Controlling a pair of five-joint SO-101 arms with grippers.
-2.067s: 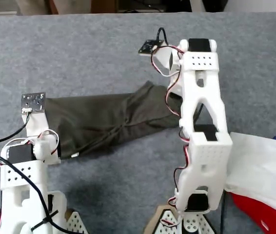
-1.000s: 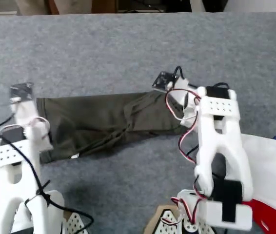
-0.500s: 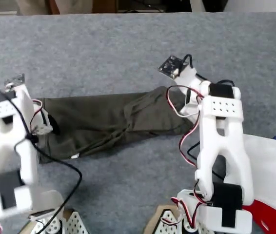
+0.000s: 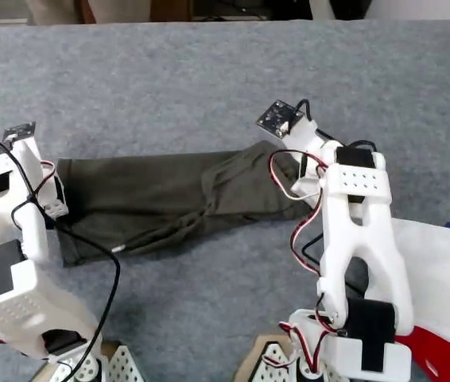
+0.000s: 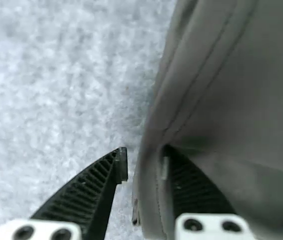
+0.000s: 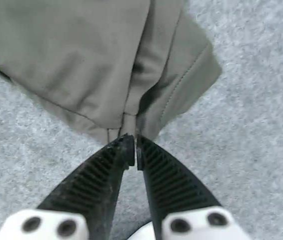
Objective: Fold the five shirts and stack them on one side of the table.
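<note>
Across the middle of the grey felt-covered bench [image 4: 169, 79], the olive-green cotton shirt [image 4: 153, 203] lies as a long narrow strip, its sides already turned inward and some creases running along its centre. I have one arm stationed at each end of the strip. On the left gripper [image 5: 144, 156], the jaws stand parted and straddle the shirt's end hem. A visible gap separates one jaw from the cloth, so I rate this gripper as released, not clamped. On the right gripper [image 6: 134, 145], the jaws are clenched, and the tips meet right at the opposite hem, where they appear to nip a sliver of the seam. At the bench's right edge, beside the right arm's base, lies a heap of white fabric [image 4: 440, 263] with red fabric [image 4: 440, 354] nearer the corner. I cannot tell whether either piece is folded. My assessment is that the task is at an early stage. The lengthwise fold of this first shirt is done. The crosswise fold, the transfer to one side and the remaining shirts are outstanding.
</note>
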